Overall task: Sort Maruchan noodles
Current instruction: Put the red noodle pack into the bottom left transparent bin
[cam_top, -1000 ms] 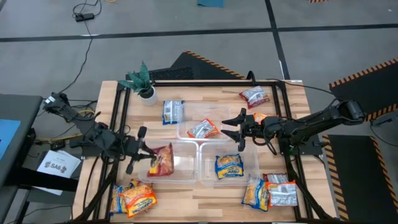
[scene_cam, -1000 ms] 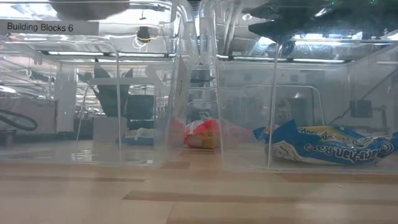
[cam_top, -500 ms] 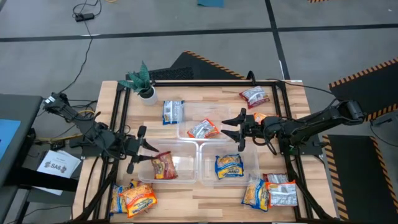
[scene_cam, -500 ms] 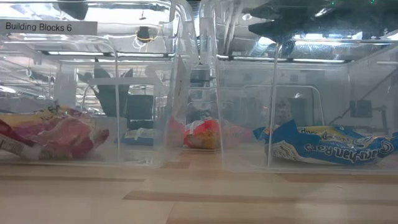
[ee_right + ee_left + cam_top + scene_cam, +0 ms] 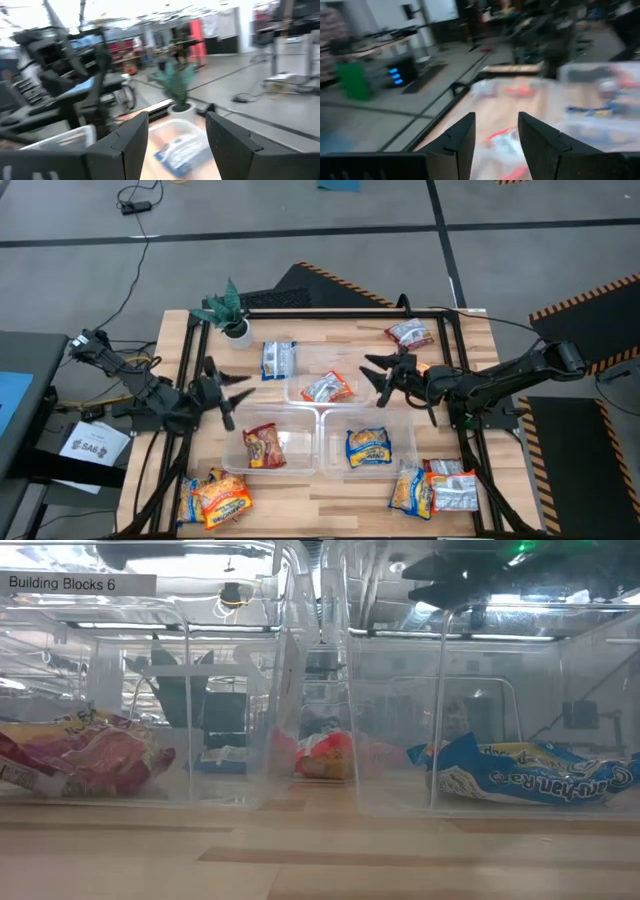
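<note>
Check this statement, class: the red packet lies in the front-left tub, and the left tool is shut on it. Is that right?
One part is wrong. The red packet does lie in the front-left tub, but the high view shows the left tool open and apart from it.

Red packet (image 5: pixel 265 446) — yellow-and-blue packet (image 5: pixel 368 446) — orange packet (image 5: pixel 327 387).

Robotics lab: hazard-taped floor (image 5: pixel 585 300), workbenches.
</note>
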{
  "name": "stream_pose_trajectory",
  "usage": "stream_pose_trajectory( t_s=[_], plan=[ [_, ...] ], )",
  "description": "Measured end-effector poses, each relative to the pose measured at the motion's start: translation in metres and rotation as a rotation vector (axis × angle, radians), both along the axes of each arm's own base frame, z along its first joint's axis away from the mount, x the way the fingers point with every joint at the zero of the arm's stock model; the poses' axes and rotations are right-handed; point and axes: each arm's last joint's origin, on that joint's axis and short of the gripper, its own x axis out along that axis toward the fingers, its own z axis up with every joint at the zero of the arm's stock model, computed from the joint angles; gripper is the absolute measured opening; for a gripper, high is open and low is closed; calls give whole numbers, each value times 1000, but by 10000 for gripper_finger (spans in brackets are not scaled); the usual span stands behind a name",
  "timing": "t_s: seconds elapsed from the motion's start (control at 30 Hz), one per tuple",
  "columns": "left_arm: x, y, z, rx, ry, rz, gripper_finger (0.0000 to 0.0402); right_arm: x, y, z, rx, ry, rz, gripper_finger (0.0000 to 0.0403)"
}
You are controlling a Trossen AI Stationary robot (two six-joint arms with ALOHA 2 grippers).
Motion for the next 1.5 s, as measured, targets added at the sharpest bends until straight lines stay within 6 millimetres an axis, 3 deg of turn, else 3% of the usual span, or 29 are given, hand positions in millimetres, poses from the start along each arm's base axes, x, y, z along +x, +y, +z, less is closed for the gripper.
stream_pose_trajectory(
  t_s=[0.2,0.7,0.77,1.0,1.17,1.3,1.5],
  plan=[
    [-4,14,-16,-6,-6,32,137,0,-1,0,4,0,-34,219],
    [-22,42,-34,-54,-164,-201,137,0,-1,-1,9,3,-36,219],
    [-22,42,-33,-53,-170,-233,137,-1,-3,-4,65,19,-107,219],
    [-23,42,-32,-46,-177,-247,137,2,-46,-4,254,351,-503,219],
    [-23,42,-32,-36,-173,-244,137,-14,-88,-4,385,548,-716,219],
    [-23,42,-33,-38,-162,-243,137,-31,-113,-22,495,643,-820,219],
    [-23,42,-34,-54,-164,-242,137,-46,-138,-63,651,695,-880,219]
  ],
)
